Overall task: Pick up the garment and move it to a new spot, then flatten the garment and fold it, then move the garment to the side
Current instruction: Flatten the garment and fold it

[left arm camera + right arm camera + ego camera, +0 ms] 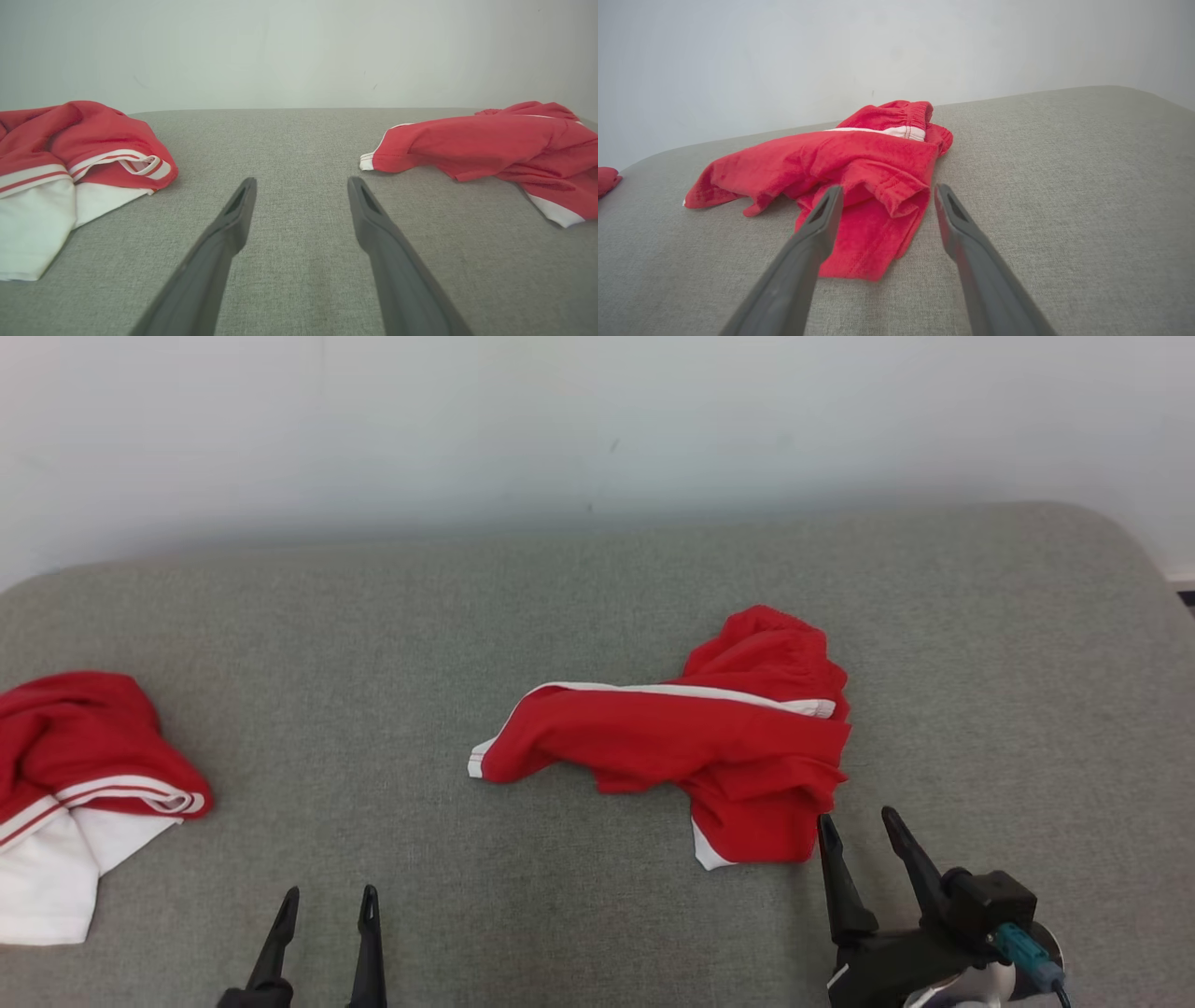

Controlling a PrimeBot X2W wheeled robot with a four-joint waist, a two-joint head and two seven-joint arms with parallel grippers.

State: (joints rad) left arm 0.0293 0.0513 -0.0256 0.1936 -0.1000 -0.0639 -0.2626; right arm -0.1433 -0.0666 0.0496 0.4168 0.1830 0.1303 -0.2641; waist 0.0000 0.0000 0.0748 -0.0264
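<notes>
While red garment (672, 737) lies crumpled on grey fabric surface (373, 616), right hand (859, 818) spread apart just beside its near edge; left hand (330, 892) likewise apart, empty.

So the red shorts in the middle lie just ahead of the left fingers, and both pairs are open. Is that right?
No: the red shorts lie just ahead of the right fingers, not the left fingers, as the right wrist view shows. Both pairs are open.

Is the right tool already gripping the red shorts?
No, the right tool stands open at the near edge of the crumpled red shorts, which lie loose on the grey cushion.
</notes>
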